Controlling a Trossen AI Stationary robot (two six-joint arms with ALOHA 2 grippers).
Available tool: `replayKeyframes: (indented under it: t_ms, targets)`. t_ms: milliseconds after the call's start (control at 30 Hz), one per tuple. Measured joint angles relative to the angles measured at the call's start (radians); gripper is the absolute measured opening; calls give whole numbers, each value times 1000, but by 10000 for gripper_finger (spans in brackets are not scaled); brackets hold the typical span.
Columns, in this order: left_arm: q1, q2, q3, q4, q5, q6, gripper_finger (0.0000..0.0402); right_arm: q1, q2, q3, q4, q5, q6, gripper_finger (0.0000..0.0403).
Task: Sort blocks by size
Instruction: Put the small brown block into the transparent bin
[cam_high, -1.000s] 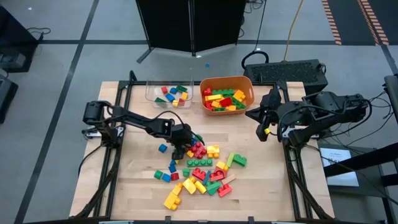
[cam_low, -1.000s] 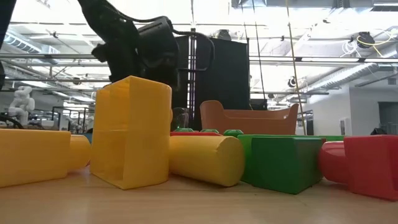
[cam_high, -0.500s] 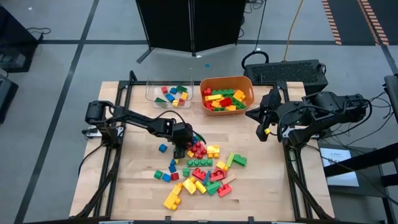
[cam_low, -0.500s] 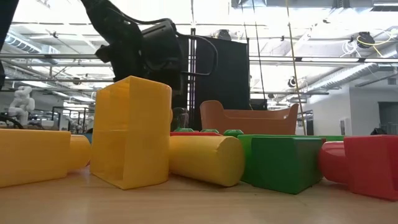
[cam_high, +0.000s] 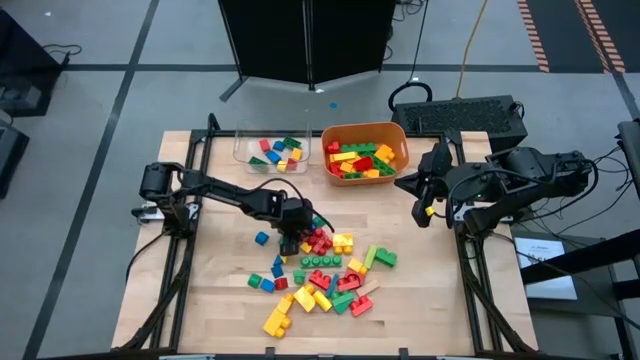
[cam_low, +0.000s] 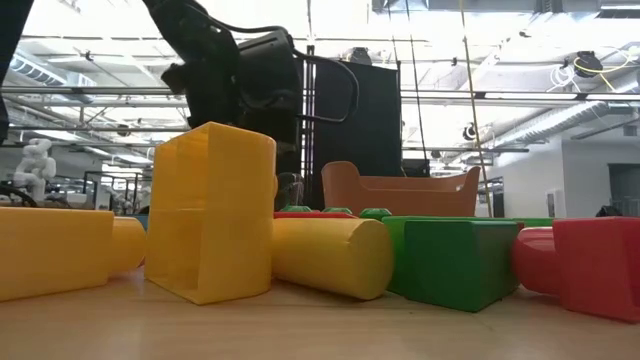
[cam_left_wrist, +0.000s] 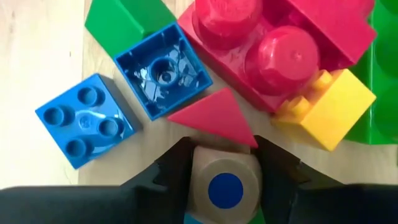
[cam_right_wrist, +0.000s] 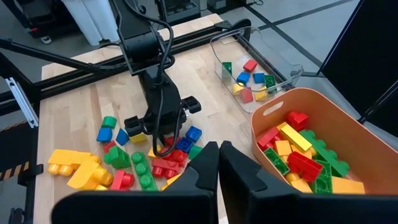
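We saw the left gripper (cam_left_wrist: 224, 180) clamped on a wooden block (cam_left_wrist: 224, 183) amid the blocks (cam_high: 320, 265) mid-table; the right gripper (cam_right_wrist: 219, 163) waited closed beside the orange tub (cam_high: 398, 165).

Pale wooden table (cam_high: 215, 300) strewn with red, yellow, green and blue plastic building blocks (cam_high: 325, 275). Left gripper (cam_high: 293, 238) down in the pile's upper edge. Right gripper (cam_high: 425, 203) parked beside the orange plastic tub (cam_high: 400, 138).

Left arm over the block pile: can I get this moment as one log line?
left gripper: down in loose blocks, closed around a small block | right gripper: shut, idle beside orange tub | clear tray: some small blocks
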Motion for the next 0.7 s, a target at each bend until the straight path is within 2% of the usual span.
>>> replayKeyframes:
  t_ms: [333,567,700]
  targets:
    - [0,-3,96,-144,-2,-9,136,0,0,0,0,0,-1,9]
    - [20,-93,132,-206,-12,-23,136,0,0,0,0,0,-2,9]
    - [73,-201,133,-201,-116,-79,135,0,0,0,0,1,-2,9]
